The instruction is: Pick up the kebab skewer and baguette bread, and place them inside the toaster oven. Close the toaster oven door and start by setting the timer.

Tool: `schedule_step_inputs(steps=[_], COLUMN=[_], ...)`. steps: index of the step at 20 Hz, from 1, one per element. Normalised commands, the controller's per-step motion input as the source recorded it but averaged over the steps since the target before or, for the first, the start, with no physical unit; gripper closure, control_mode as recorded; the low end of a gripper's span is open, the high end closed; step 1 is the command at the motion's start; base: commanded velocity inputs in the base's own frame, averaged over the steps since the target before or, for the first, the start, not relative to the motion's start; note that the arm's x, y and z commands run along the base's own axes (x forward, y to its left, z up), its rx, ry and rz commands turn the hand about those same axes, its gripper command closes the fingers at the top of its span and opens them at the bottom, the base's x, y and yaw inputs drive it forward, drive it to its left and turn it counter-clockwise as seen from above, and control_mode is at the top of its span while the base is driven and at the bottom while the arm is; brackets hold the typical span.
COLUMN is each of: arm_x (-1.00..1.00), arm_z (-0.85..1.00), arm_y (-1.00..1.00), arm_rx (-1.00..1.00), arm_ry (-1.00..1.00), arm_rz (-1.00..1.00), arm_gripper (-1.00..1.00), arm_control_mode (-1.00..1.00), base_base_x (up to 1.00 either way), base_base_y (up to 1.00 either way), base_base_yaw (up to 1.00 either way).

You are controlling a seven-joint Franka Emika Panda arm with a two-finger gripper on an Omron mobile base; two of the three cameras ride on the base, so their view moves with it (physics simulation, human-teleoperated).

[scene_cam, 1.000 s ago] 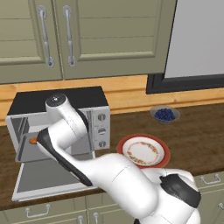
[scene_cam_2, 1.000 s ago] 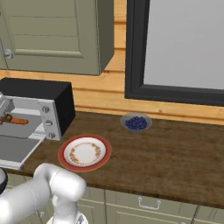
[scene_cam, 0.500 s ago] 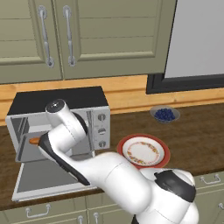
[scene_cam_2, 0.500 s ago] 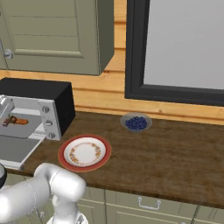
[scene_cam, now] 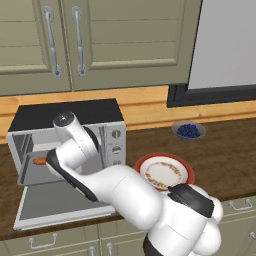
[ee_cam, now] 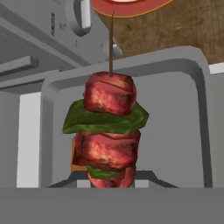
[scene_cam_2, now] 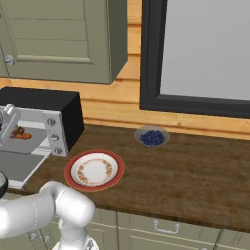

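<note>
Gripper [ee_cam: 111, 186] clenched on kebab skewer [ee_cam: 107, 131] at meat end, above toaster oven door [scene_cam: 60, 202]. Skewer light, stiff, chunks soft; stick likely slippery.

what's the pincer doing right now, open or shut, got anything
Pincer: shut on the kebab skewer, held at the open toaster oven.

Olive-green cabinets [scene_cam: 100, 45] above a dark wooden counter [scene_cam_2: 195, 176]
</note>
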Motion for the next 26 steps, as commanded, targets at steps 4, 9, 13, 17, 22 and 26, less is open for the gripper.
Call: schedule_step_inputs(steps=[4, 9, 13, 17, 22, 26], arm_x=[0.23, 0.18, 0.00, 0.00, 0.00, 0.00], arm_z=[0.00, 0.00, 0.00, 0.00, 0.00, 0.00], arm_y=[0.22, 0.16, 0.11, 0.12, 0.02, 0.00], arm_rx=[0.00, 0.00, 0.00, 0.00, 0.00, 0.00], arm_ry=[0.00, 0.00, 0.00, 0.00, 0.01, 0.00], arm_rz=[-0.09, -0.08, -0.06, -0.04, 0.00, 0.00], arm_gripper=[1.00, 1.00, 1.00, -1.00, -1.00, -1.00], arm_control_mode=[-1.00, -1.00, -1.00, -1.00, -1.00, -1.00], base_base_x=[0.00, 0.00, 0.00, 0.00, 0.00, 0.00], base_base_y=[0.00, 0.00, 0.00, 0.00, 0.00, 0.00], base_base_yaw=[0.00, 0.00, 0.00, 0.00, 0.00, 0.00])
